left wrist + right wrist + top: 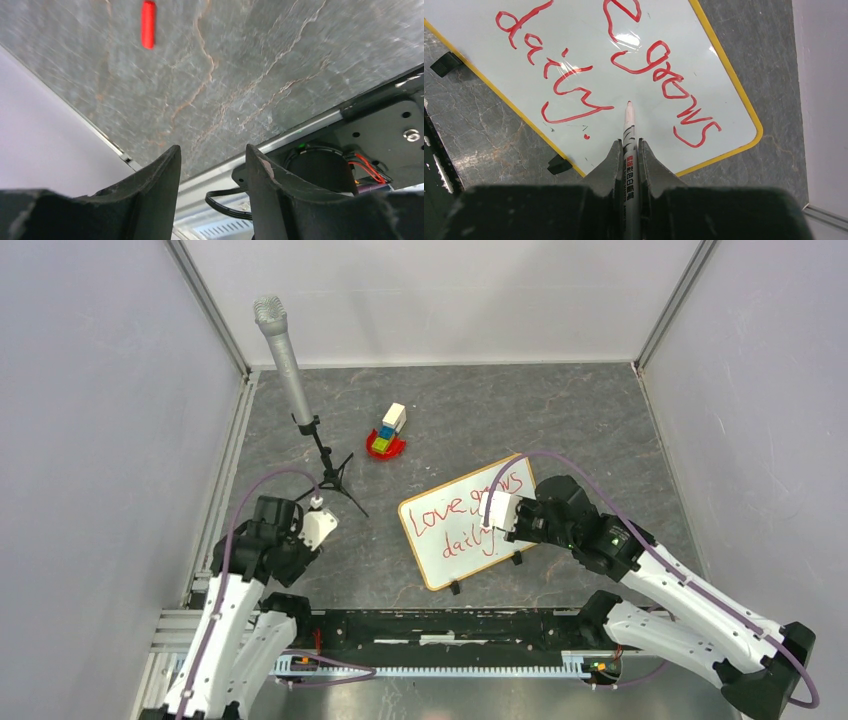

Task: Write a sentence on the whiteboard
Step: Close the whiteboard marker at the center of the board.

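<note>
The whiteboard (445, 545) lies flat on the grey table right of centre, with two black clip feet at its near edge. The sentence (455, 512) in red cursive reads "Love grows daily." in two lines; it also shows in the right wrist view (574, 87). My right gripper (629, 145) is shut on a white marker (629, 130) whose red tip points at the board between "daily" and "grows", well above the surface. In the top view the right gripper (505, 512) hangs over the board's right part. My left gripper (212, 155) is open and empty, near the table's left front.
A red marker cap (148, 24) lies on the table ahead of the left gripper. A microphone on a black tripod (300, 390) stands at the back left. A small stack of coloured blocks on a red dish (388, 432) sits behind the board. Grey walls enclose the table.
</note>
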Controlling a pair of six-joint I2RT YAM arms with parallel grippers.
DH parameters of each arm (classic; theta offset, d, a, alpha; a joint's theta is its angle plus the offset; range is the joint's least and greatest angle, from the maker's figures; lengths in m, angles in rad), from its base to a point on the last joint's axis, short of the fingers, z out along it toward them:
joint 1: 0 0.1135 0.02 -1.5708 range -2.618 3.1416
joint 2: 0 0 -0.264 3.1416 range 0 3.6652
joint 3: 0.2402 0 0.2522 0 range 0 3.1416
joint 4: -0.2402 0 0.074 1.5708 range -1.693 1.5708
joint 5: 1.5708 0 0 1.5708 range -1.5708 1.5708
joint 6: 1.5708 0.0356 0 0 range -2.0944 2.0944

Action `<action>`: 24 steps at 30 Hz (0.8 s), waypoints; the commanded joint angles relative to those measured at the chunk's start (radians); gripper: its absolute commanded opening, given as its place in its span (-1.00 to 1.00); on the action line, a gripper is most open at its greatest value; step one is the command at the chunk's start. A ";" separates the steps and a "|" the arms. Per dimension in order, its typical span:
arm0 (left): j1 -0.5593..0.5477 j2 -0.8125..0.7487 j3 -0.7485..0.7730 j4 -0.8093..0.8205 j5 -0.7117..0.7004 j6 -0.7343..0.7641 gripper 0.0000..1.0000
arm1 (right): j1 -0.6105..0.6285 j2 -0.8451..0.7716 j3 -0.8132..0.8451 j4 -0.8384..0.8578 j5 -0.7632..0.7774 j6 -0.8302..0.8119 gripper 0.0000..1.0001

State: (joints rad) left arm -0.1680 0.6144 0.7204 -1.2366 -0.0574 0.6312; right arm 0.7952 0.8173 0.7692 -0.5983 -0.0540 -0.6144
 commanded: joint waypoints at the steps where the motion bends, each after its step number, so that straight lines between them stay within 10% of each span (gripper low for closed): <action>1: 0.064 0.083 -0.052 0.114 -0.091 -0.034 0.15 | -0.005 0.000 0.044 0.030 -0.018 0.015 -1.00; 8: 0.308 0.325 -0.023 0.275 0.081 0.151 0.12 | -0.015 -0.006 0.044 0.015 -0.007 0.015 -1.00; 24: 0.337 0.551 -0.053 0.558 0.257 0.328 0.09 | -0.045 0.000 0.035 0.009 -0.027 0.024 -1.00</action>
State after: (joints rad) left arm 0.1623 1.1416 0.6628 -0.7891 0.1394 0.8707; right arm 0.7567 0.8192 0.7712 -0.6003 -0.0704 -0.6064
